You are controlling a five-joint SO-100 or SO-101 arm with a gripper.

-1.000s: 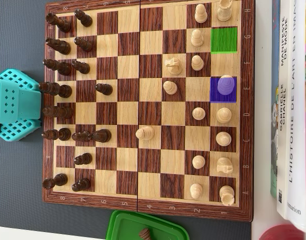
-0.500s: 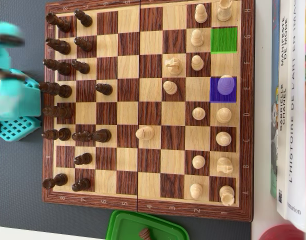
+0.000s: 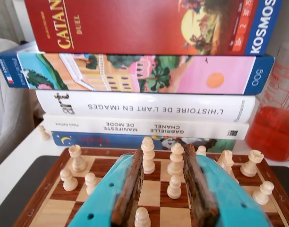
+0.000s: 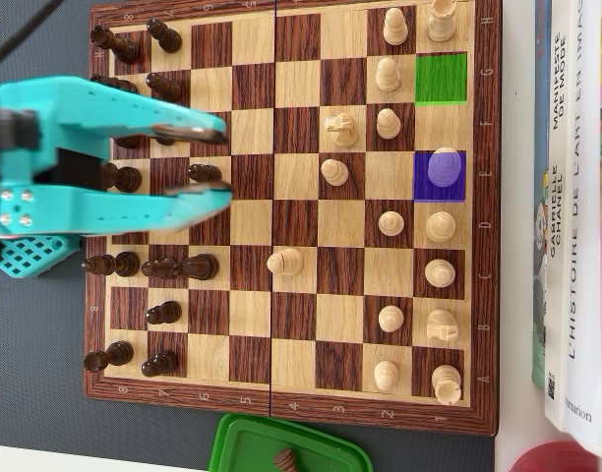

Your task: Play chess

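Our gripper (image 4: pixel 210 157) hangs spread and empty over the dark pieces at nine o'clock on the board (image 4: pixel 291 413). The white piece (image 4: pixel 444 167) on the purple square (image 4: pixel 439 192) at three o'clock looks untouched, so we judge the move to the green square (image 4: pixel 441 79) barely begun.

From my wrist feed, the teal pincer (image 3: pixel 163 189) gapes over light pieces (image 3: pixel 148 155) on the chessboard (image 3: pixel 45 198); stacked books (image 3: pixel 135 111) rise behind, a red jug (image 3: pixel 273 127) at right.

A stack of books and game boxes (image 3: pixel 144 80) stands beyond the board, red box uppermost. A translucent red plastic measuring jug (image 3: pixel 274 113) sits just beside it. A green plastic container lid (image 4: pixel 281 442) lies on the dark grey mat (image 4: pixel 35 344).
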